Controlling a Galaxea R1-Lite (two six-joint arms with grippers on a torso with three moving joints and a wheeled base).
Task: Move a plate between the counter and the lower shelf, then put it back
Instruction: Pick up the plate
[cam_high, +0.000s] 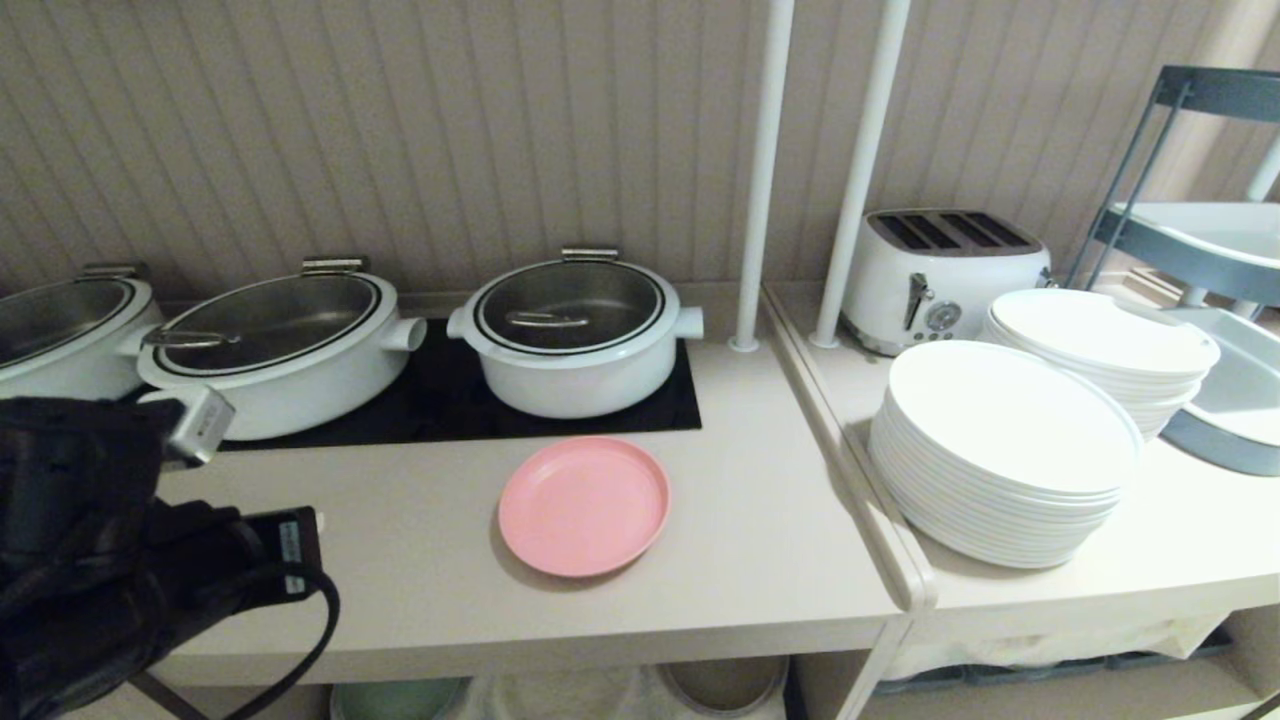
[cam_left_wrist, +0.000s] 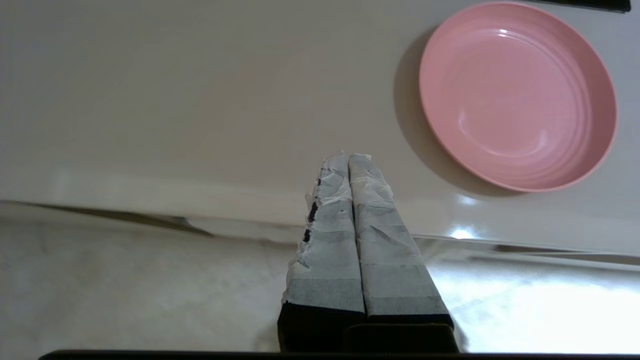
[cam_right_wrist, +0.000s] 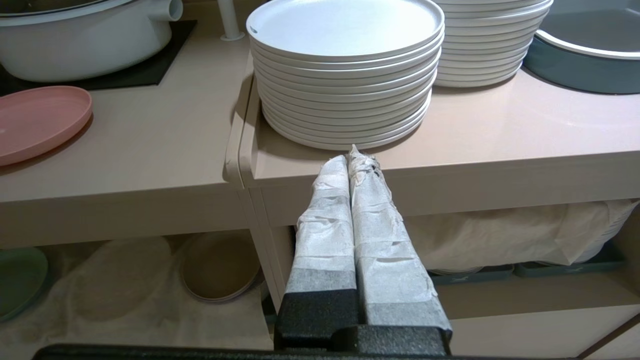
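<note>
- The left gripper (cam_left_wrist: 350, 159), its two tape-wrapped fingers (cam_left_wrist: 327, 240) pressed flat together with nothing between them, hangs over the front edge of the long glossy beige counter (cam_high: 420, 560).
- Ahead of that gripper and off to one side, apart from it, the small round matte pink plastic plate (cam_left_wrist: 517, 95) lies flat on the counter; no finger touches it.
- In the head view the plate (cam_high: 584, 505) sits just in front of the inset black glass hob (cam_high: 450, 405), with the left arm's dark wrist at the near left corner.
- Beyond the plate from the gripper stands a white lidded pot with a glass lid (cam_high: 575, 335) on the hob, and another wider white pot (cam_high: 275, 345) beside it.
- The right gripper (cam_right_wrist: 352, 159) is likewise closed tight and empty, hanging in front of the adjoining beige top, just below two stacks of white round plates (cam_right_wrist: 345, 75).
- Below and to the side of the right gripper, the lower shelf (cam_right_wrist: 125, 300) shows its wrinkled white cloth floor, with a brown-grey plate (cam_right_wrist: 220, 272) and a green plate (cam_right_wrist: 17, 280) lying on it.
- A white toaster (cam_high: 940, 275) stands behind the plate stacks.
</note>
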